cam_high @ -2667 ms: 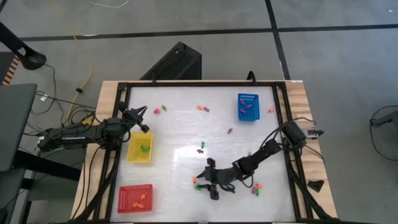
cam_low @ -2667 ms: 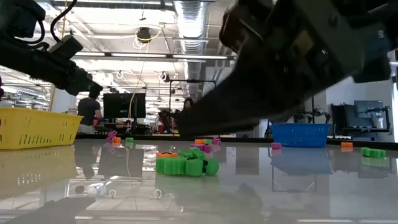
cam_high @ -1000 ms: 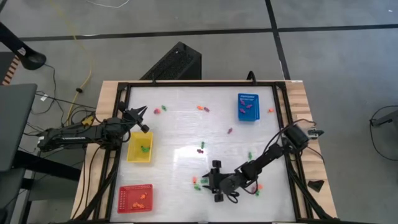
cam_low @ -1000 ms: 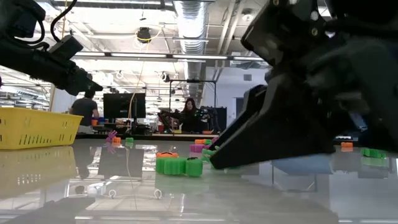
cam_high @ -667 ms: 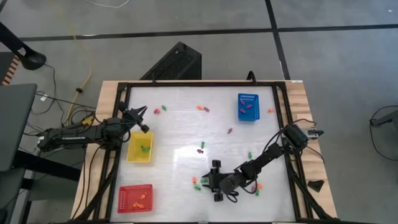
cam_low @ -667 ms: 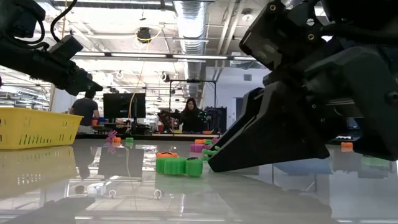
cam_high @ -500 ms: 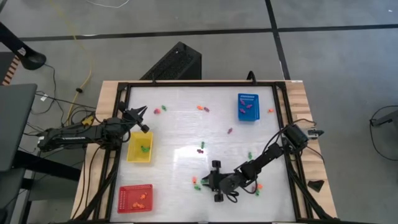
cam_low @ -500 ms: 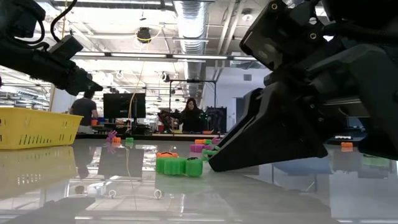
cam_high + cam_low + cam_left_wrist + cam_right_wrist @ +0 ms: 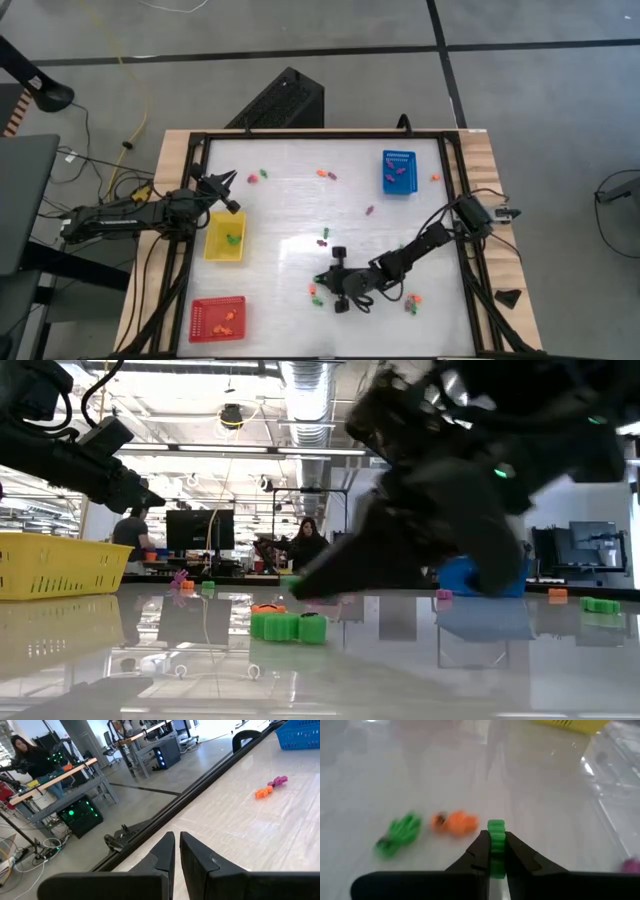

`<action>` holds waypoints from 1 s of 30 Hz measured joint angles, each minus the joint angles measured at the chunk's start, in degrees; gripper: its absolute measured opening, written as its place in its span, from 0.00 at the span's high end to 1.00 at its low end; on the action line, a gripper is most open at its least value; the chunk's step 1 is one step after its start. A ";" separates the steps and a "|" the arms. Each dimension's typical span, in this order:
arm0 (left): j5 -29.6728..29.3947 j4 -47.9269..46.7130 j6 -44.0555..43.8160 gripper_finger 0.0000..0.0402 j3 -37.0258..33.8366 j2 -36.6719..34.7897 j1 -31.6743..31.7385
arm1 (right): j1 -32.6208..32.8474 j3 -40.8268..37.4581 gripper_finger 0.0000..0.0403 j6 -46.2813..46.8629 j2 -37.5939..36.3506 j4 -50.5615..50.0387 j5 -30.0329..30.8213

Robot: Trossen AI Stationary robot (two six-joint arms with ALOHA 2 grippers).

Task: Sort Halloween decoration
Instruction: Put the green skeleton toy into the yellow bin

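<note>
The Halloween decoration is small orange, green and purple pieces scattered on the white table. My right gripper (image 9: 319,279) hangs low over the table's near middle, shut on one green piece (image 9: 496,831). Just below it a green piece (image 9: 399,834) and an orange piece (image 9: 455,822) lie flat on the table; the low view shows green pieces (image 9: 287,626) there too. My left gripper (image 9: 228,185) is shut and empty, level over the table's left edge beyond the yellow tray (image 9: 224,238). My right gripper pinches the small green piece (image 9: 496,840) between its two fingertips. The fingers slant down, coming from the table's right side. The piece sticks out past the tips and hangs clear of the table.
A red tray (image 9: 217,318) stands at the near left and a blue tray (image 9: 398,172) at the far right, each with pieces inside. More pieces lie at the far left (image 9: 264,176), far middle (image 9: 326,174), centre (image 9: 322,238) and near right (image 9: 410,300). People sit at desks beyond the table.
My right gripper has taken hold of one green piece from the small group near the table's near middle. It has stayed low over the table and swung toward the far edge. The other green pieces and the orange one stay where they lay.
</note>
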 joint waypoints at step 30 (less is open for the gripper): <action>0.07 0.07 -0.02 0.96 0.00 0.02 0.00 | -19.33 40.36 0.83 -1.79 20.69 10.72 -22.53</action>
